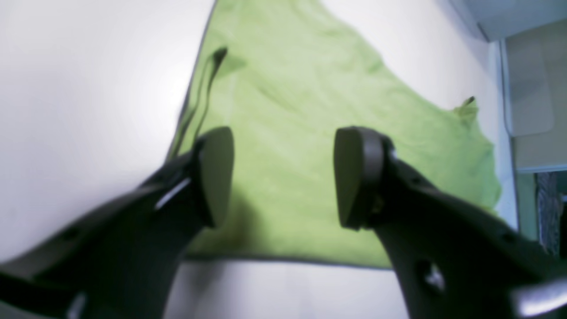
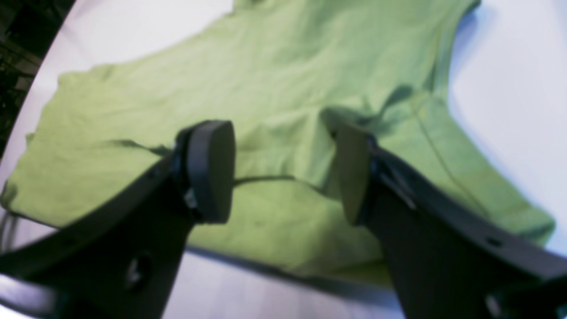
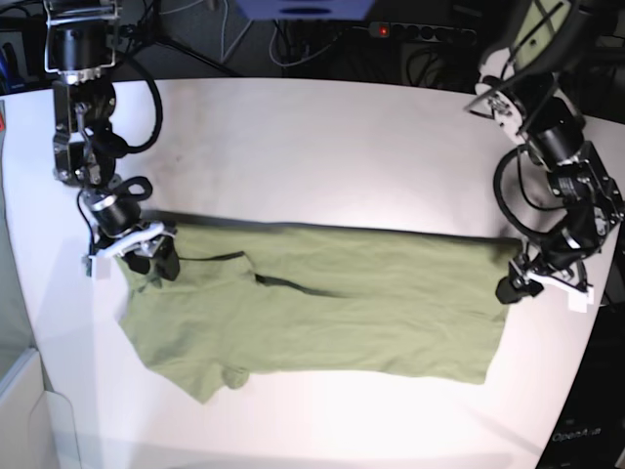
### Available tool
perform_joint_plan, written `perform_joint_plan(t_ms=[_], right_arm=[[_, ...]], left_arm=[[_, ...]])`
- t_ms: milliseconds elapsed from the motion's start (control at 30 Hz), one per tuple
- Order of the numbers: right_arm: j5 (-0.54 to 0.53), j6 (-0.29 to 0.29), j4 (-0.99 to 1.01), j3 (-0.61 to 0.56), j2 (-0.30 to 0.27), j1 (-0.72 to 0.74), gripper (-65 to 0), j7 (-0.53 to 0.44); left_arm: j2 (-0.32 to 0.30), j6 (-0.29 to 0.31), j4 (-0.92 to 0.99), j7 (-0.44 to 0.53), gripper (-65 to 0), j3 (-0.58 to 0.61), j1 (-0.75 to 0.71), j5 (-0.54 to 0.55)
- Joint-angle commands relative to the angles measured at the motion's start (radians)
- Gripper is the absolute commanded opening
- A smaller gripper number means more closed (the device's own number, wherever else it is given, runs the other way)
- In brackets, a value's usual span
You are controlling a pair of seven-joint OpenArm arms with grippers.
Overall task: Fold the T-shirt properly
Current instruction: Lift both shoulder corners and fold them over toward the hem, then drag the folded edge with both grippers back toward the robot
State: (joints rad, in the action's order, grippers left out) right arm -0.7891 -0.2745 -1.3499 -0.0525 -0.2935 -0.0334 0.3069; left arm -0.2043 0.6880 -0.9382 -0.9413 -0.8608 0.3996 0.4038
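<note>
The olive-green T-shirt [image 3: 332,322] lies flat across the white table [image 3: 312,147], folded lengthwise into a wide band with a sleeve at the lower left. My right gripper [image 3: 156,262] hovers over the shirt's upper left corner. In the right wrist view that gripper [image 2: 283,173] is open, with only wrinkled T-shirt [image 2: 266,66] cloth below the gap. My left gripper [image 3: 513,283] sits at the shirt's upper right corner. The left wrist view shows this gripper [image 1: 283,177] open too, just above the T-shirt [image 1: 301,88] near its edge, holding nothing.
Cables and a power strip [image 3: 420,31] run behind the table's far edge. The table's right edge [image 1: 505,110] is close to the shirt's end. Bare white tabletop lies behind and in front of the shirt.
</note>
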Motion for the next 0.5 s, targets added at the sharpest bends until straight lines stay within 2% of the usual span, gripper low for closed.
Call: perform_joint_plan(t_ms=[0,67,133,200,300,367,467], right_arm=[[-0.010,-0.009,-0.001,0.004,-0.013,0.017,-29.6,-0.022],[-0.010,-0.010,0.034,0.004,-0.013,0.020,-30.6,-0.022],[-0.010,-0.012,0.073,0.004,-0.014,0.028,-37.0,-0.022],[-0.010,-0.012,0.099,0.004,-0.014,0.028,-49.3,-0.024],[-0.010,-0.010,0.108,0.004,-0.016,0.022,-64.7,-0.022],[-0.010,-0.010,0.106,0.006,-0.016,0.017,-64.9,-0.022],[-0.010,-0.010,0.103,0.006,-0.016,-0.006,-64.6,-0.022]], left_arm=[[-0.013,0.010,-0.015,0.015,-30.3,0.002,0.028,0.020],[-0.013,0.010,-0.015,0.015,-30.4,0.015,0.028,0.020],[-0.013,0.010,-0.015,0.017,-31.4,0.051,0.028,0.020],[-0.014,0.010,-0.015,0.017,-38.8,0.085,0.028,0.020],[-0.016,0.010,-0.015,0.018,-55.7,0.102,0.032,0.020],[-0.016,0.010,-0.014,0.018,-63.4,0.102,0.032,0.020],[-0.017,0.010,-0.014,0.018,-61.7,0.102,0.029,0.017]])
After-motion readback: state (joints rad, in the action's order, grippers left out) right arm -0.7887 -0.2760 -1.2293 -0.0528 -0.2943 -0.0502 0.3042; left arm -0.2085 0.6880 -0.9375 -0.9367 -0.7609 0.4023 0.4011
